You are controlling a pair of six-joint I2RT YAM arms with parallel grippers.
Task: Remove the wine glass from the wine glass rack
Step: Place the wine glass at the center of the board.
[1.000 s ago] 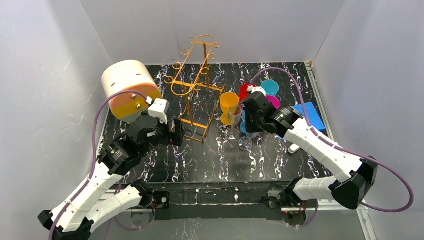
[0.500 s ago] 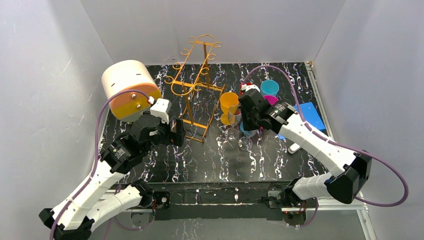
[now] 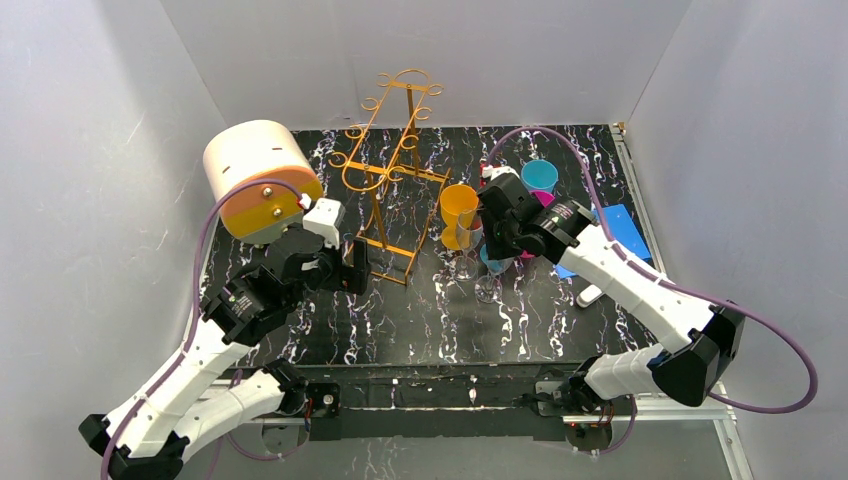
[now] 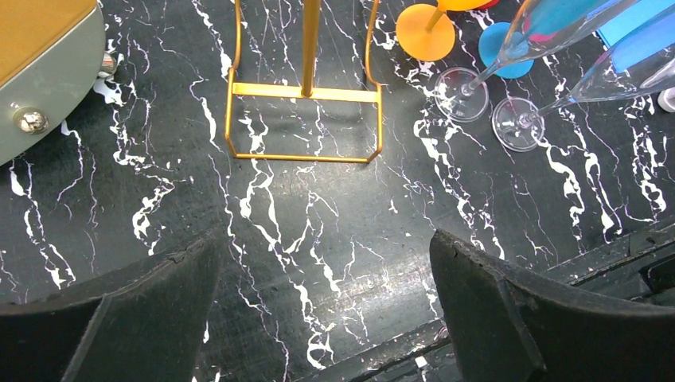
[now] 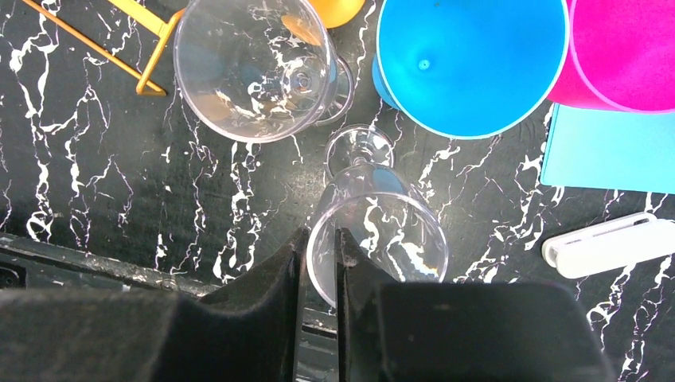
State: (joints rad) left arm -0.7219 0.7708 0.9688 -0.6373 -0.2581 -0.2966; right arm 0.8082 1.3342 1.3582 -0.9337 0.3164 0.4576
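Observation:
The golden wire wine glass rack [image 3: 390, 170] stands at the back middle with nothing hanging on it; its base [image 4: 306, 91] shows in the left wrist view. A clear wine glass [image 5: 374, 231] stands on its foot [image 3: 488, 287] right of the rack. My right gripper [image 5: 322, 247] is above it, its fingers straddling the rim with a narrow gap, so it is open. A second clear wine glass [image 5: 255, 68] stands just beside it. My left gripper [image 4: 326, 255] hovers wide open and empty over the mat in front of the rack.
A cream-and-orange cylindrical box [image 3: 258, 180] lies at the back left. Orange [image 3: 458, 208], blue [image 3: 540, 175] and pink [image 3: 545, 200] glasses crowd behind the right gripper. A blue card [image 3: 612, 230] and a small white object [image 3: 588, 296] lie at the right.
My right gripper has barely moved, and its jaws have parted a little. The left arm has barely moved.

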